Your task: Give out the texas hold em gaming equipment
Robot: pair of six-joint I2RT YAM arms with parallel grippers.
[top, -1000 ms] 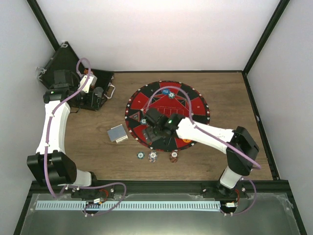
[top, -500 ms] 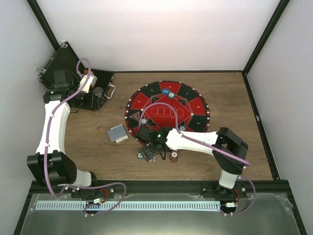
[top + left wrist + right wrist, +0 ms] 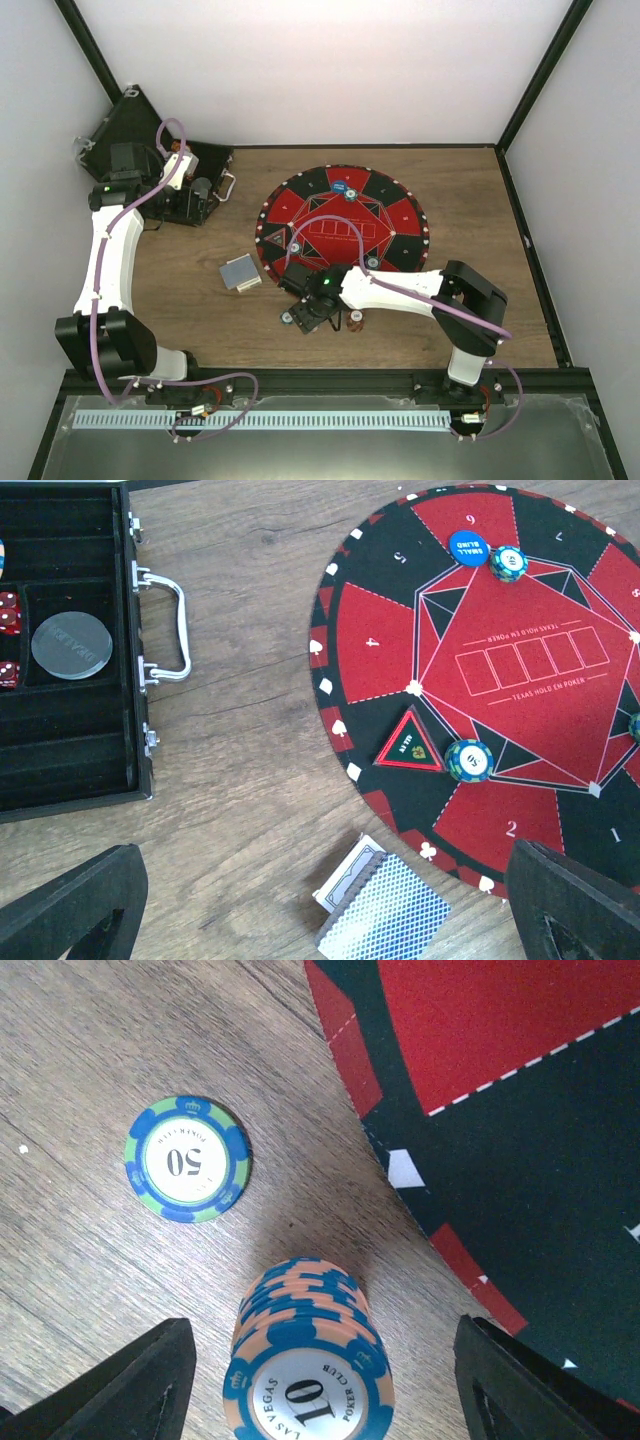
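Note:
A stack of orange-and-blue "10" poker chips (image 3: 310,1360) stands on the wood just off the mat's rim. My right gripper (image 3: 320,1360) straddles it, open, with a gap on each side. A single green-and-blue "50" chip (image 3: 187,1158) lies flat beyond it. From above, the right gripper (image 3: 305,315) covers the stack; the "50" chip (image 3: 287,318) and a brownish chip stack (image 3: 355,320) flank it. The deck of cards (image 3: 385,910) lies face down under my open left gripper (image 3: 325,880). A blue button disc (image 3: 467,548) and chips (image 3: 469,760) rest on the mat.
The round red-and-black mat (image 3: 400,215) fills the table's middle. An open black case (image 3: 135,130) with a silver handle (image 3: 170,625) sits at the far left and holds a grey disc (image 3: 72,645) and red dice. A triangular marker (image 3: 410,745) lies on the mat.
The right arm swung off the mat toward the near edge and came down over the chips on the wood, its jaws narrowing a little. The left arm stayed still.

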